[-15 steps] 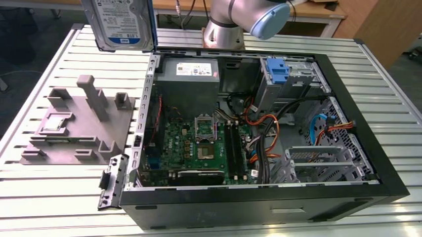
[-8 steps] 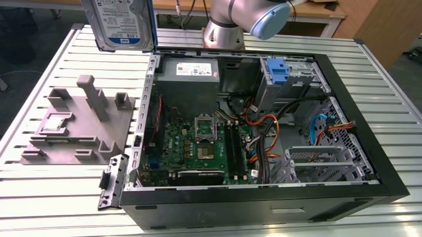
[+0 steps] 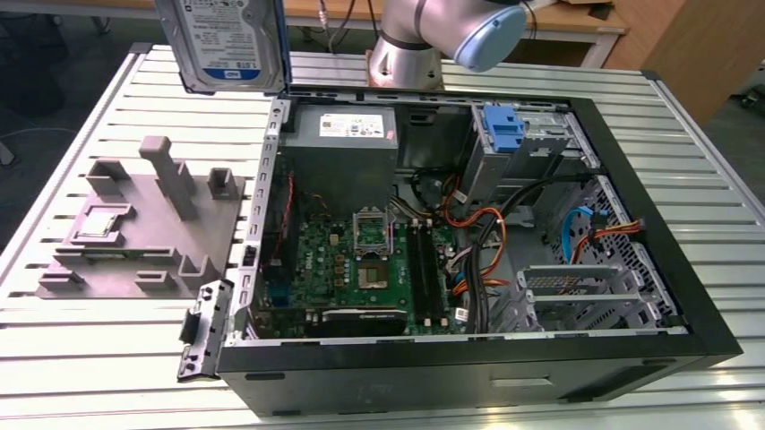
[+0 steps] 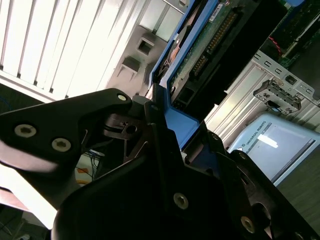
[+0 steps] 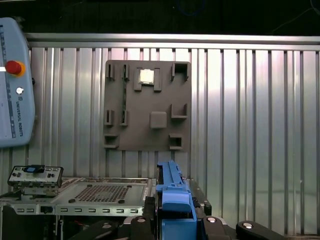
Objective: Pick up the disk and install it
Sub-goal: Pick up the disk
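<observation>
open computer case [image 3: 478, 372] on slatted metal table [image 3: 107, 376], grey holder block [image 3: 138, 228] just beside it

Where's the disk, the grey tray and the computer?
disk [image 3: 221, 36], exterior view, its metal face.
grey tray [image 5: 142, 112], first wrist view, its flat middle.
computer [image 3: 478, 372], exterior view, its black outer wall.

**Speaker 1:** What does the disk look like?

**Speaker 2:** The disk [image 3: 225, 40] is a flat, silver-grey hard drive. It has a white label with a blue band, and a blue plastic bracket [image 5: 172, 192] runs along its edge.

**Speaker 1:** Where is it?

**Speaker 2:** It is lifted clear of the table, standing roughly upright. The gripper [image 4: 156, 107] clamps it by the bracket edge, and the drive reaches straight out beyond the fingertips. In the second wrist view, its circuit-board side [image 4: 210, 35] faces the camera.
</observation>
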`<state>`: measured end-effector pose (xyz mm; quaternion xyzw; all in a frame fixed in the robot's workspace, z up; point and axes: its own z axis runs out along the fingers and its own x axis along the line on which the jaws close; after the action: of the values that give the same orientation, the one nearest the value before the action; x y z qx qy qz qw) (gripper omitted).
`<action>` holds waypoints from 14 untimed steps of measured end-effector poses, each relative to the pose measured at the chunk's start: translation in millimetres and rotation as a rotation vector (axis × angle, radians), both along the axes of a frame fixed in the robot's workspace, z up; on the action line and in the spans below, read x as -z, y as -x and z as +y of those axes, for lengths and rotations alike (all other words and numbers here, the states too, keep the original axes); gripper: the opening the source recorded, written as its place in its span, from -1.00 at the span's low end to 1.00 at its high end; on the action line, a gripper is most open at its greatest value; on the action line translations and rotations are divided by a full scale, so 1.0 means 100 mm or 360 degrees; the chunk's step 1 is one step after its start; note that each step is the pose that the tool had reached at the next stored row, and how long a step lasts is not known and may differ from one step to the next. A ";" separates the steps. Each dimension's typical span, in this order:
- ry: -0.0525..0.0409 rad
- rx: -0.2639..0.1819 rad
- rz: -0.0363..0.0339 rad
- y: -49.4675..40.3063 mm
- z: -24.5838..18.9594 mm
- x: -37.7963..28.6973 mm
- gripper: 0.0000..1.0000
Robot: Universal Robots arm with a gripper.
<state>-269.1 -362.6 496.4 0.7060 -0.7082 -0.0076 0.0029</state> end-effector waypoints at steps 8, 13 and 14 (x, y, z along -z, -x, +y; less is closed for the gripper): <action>0.0000 0.0000 0.0000 -0.181 0.000 -0.001 -0.27; 0.0000 0.0000 0.0000 -0.280 0.000 -0.001 -0.27; 0.0000 0.0000 0.0000 -0.298 0.000 0.000 -0.27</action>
<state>-239.4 -362.6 496.4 0.7060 -0.7082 -0.0076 0.0029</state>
